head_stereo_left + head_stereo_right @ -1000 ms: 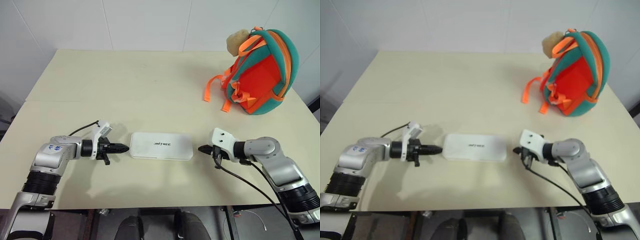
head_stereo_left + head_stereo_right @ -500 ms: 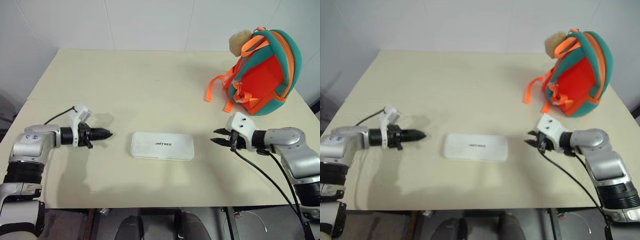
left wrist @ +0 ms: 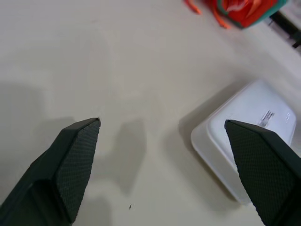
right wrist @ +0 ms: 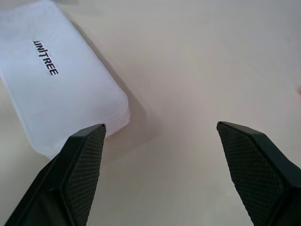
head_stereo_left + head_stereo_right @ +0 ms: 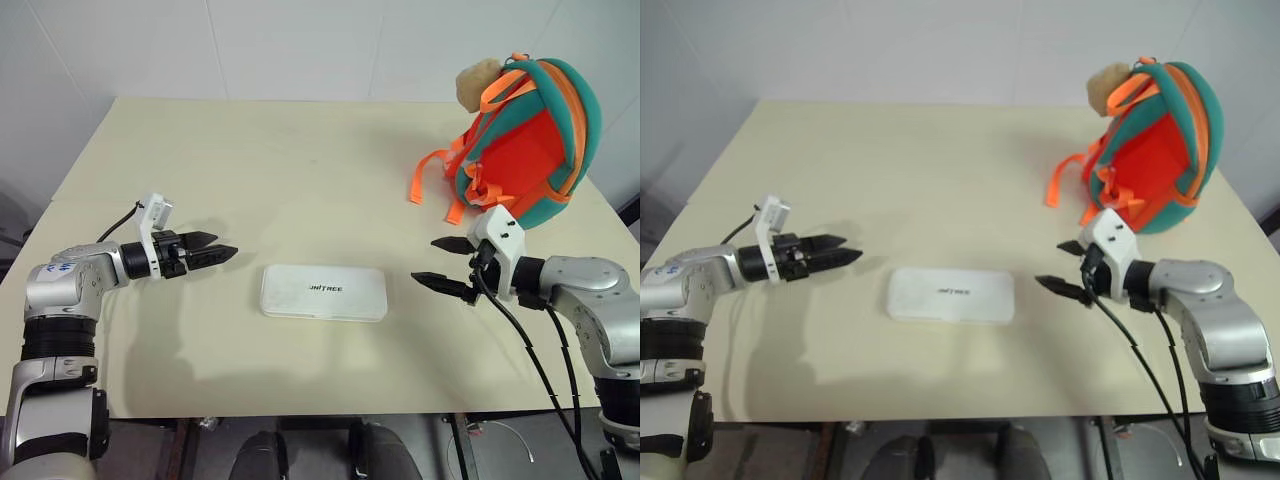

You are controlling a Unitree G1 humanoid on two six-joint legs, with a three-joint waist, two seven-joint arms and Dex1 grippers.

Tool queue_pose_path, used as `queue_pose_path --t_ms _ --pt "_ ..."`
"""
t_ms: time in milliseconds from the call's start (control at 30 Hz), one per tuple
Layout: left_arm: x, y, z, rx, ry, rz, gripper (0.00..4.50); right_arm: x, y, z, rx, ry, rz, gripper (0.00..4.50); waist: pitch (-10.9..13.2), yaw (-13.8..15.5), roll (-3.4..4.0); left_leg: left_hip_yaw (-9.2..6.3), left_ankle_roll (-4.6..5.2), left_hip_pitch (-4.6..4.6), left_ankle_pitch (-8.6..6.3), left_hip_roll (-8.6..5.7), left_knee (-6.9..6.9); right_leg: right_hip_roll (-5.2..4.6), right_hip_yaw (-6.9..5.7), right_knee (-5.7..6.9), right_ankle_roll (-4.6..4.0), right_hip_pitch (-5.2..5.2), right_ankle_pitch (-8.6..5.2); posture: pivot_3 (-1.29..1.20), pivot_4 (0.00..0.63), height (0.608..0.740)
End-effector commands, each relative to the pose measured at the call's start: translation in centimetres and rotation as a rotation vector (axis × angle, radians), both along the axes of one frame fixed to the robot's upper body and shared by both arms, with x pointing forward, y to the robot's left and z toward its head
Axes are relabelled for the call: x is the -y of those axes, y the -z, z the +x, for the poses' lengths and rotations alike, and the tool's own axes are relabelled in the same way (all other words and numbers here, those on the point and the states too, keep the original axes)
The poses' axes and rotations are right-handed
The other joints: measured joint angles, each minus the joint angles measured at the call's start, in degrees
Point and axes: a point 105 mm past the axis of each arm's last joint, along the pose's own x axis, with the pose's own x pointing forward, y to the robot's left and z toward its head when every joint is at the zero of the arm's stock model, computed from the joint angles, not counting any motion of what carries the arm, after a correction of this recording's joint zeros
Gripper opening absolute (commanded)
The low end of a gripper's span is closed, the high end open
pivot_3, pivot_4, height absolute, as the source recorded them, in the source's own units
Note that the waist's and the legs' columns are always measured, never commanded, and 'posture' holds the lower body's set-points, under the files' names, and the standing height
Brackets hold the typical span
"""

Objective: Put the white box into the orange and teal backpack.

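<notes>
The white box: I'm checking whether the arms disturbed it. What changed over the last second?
Both end effectors, left and right, drew back from the ends of the white box, rose and opened. Neither held it. The box and the orange and teal backpack stayed put on the table.

Left gripper [image 5: 212,246] and right gripper [image 5: 446,264] spread wide

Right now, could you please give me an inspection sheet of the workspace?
Surface: beige table, seam line at its left edge.
Job's things: white box lying flat near the front edge; orange and teal backpack upright at the far right corner.
Clutter: nothing seen.
Grippers: left gripper and right gripper open, flanking the box, touching nothing.
Cables: black cables hang from the right wrist.
Surroundings: white wall behind.
</notes>
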Motion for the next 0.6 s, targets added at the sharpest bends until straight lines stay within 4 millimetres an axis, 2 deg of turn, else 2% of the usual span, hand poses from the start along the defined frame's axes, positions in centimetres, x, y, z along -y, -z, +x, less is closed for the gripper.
queue_pose_path --t_ms 33,167,367,433,533,600 --pt "-0.3 -1.4 0.0 0.093 -0.015 -0.037 4.48 0.2 -0.2 0.0 0.055 0.042 -0.021 4.5 0.0 0.08 0.0 0.0 0.0 0.0 0.0 0.0 0.01 -0.01 0.0 0.0 0.01 0.0 0.0 0.0 0.15 0.74" --pt "0.0 -0.8 -1.0 0.018 0.036 -0.113 4.48 0.1 1.1 0.2 0.088 0.068 -0.058 4.5 0.0 -0.04 0.0 0.01 0.0 0.0 0.0 0.0 -0.04 0.02 0.0 -0.04 0.01 0.0 0.01 0.0 0.15 0.74" --pt "0.2 -0.8 -1.4 0.036 0.057 -0.127 4.48 -0.2 0.8 0.3 0.184 0.042 -0.079 4.5 0.0 -0.16 0.0 0.01 -0.01 0.03 0.01 0.0 -0.01 0.03 0.01 0.01 0.02 0.0 0.01 0.0 0.15 0.74" --pt "0.3 -0.8 -1.4 0.029 0.061 -0.134 4.48 -0.7 0.8 0.0 0.154 0.023 -0.022 4.5 0.0 -0.15 0.0 0.0 -0.01 0.02 0.01 0.0 -0.02 0.04 0.0 0.02 0.01 0.01 0.01 0.0 0.15 0.74" --pt "0.6 -1.0 -1.5 0.043 0.073 -0.155 4.48 -1.5 0.9 -0.6 0.016 0.031 0.1 4.5 0.0 -0.14 -0.01 -0.01 -0.02 0.02 0.01 0.01 -0.01 0.03 0.0 0.01 0.01 0.01 0.01 0.0 0.15 0.74" --pt "0.7 -1.7 -1.7 0.098 0.103 -0.188 4.48 -1.9 0.2 -0.5 -0.01 0.048 0.218 4.5 0.0 -0.11 -0.01 -0.03 -0.01 0.02 0.01 0.01 -0.01 0.02 0.01 0.02 0.01 0.01 0.01 0.0 0.15 0.74"
